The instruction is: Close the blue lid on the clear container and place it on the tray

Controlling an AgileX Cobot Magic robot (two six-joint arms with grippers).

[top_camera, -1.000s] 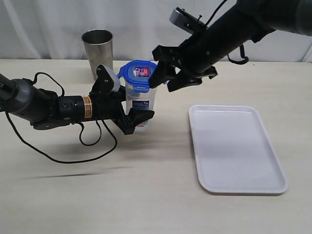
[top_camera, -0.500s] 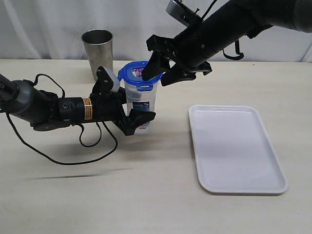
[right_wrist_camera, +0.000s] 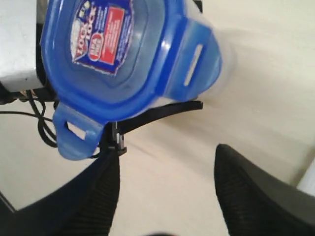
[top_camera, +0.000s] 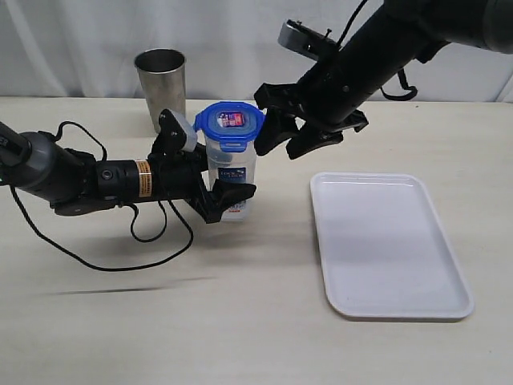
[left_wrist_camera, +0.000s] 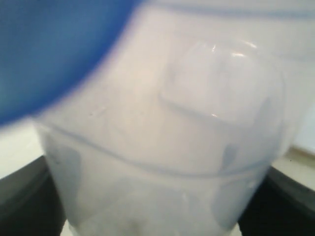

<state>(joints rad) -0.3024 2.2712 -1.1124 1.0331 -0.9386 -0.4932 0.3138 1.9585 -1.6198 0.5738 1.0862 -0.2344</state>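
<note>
**Lid seated on the container, right fingers open beside it**

A pale wooden desk (top_camera: 120,321) in front of a white curtain (top_camera: 240,40) carries everything. The clear container (top_camera: 234,170) stands upright near the middle of the desk, its long axis vertical and its label facing the exterior camera. The left fingers (top_camera: 232,192) are clamped around its lower body, one in front and one behind, gripping it. The left wrist view is filled by its translucent wall. The blue lid (top_camera: 231,122) lies flat on the container's rim with its sticker (right_wrist_camera: 101,34) facing up. In the right wrist view its flaps (right_wrist_camera: 189,64) stick outward, so they look unlatched.

The right fingers (top_camera: 272,132) are spread wide and empty, just beside the container's top on its tray side and not touching the lid. From them the lid lies toward the left arm's side, at about their height. The right arm is the free one and the nearer, so pressing the flaps down probably falls to it, coming over the lid along the container's vertical axis.

The tray (top_camera: 385,241) lies flat, well apart from the container, beyond the right fingers. A steel cup (top_camera: 160,80) stands behind the container, toward the curtain.
</note>
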